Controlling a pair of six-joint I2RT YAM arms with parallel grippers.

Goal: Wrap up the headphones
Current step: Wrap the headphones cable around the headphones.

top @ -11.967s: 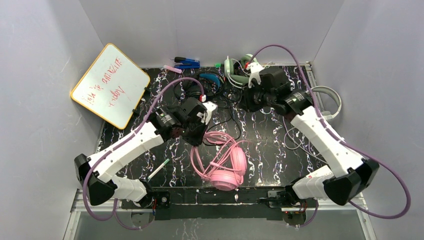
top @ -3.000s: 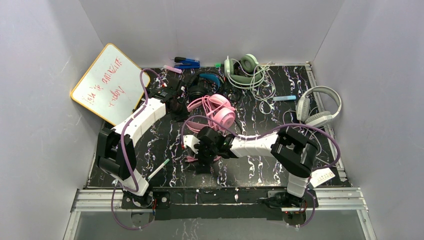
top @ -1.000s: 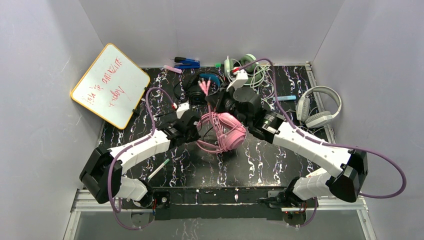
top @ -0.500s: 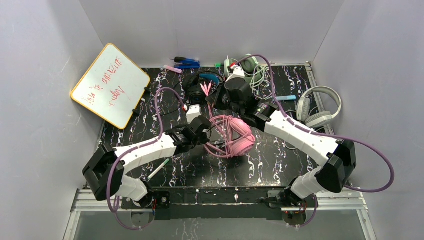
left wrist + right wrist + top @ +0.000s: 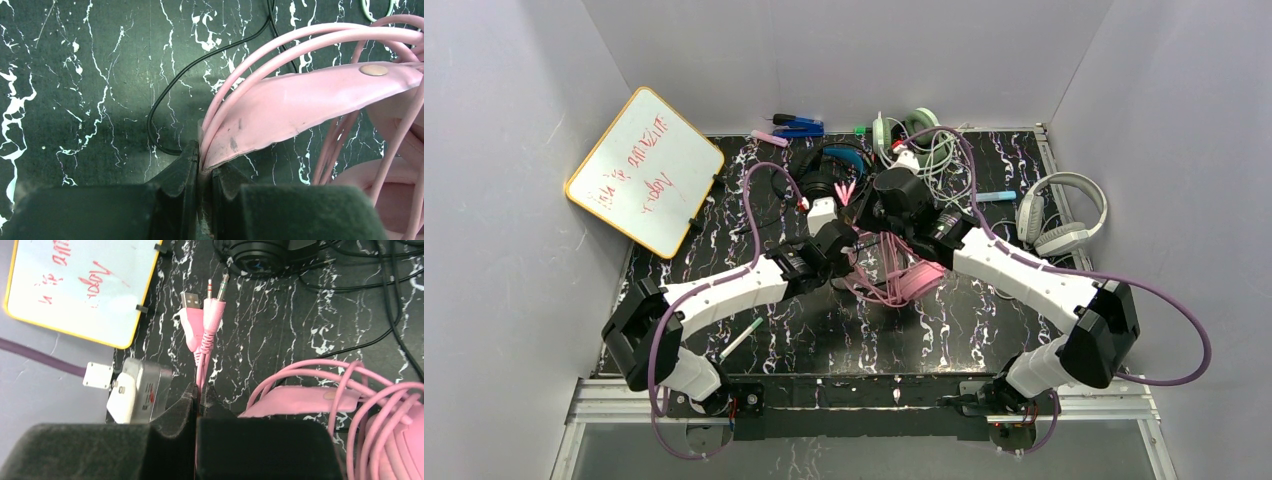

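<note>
Though scuffed, pink headphones [image 5: 914, 279] carry looped cord [image 5: 320, 35].

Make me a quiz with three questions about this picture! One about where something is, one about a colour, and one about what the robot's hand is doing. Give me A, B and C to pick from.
1. Where on the table do the white-grey headphones lie?
A) middle of the near edge
B) right edge
C) far left corner

2. What colour is the writing on the whiteboard?
A) red
B) green
C) black

3. What is the left gripper doing?
A) standing wide open
B) shut on the pink headphones' band
C) shut on a pen

Answers:
1 B, they sit close to the right wall.
2 A, the scribbles on it are red.
3 B, the wrist view shows it pinching the end of the pink band.
</note>
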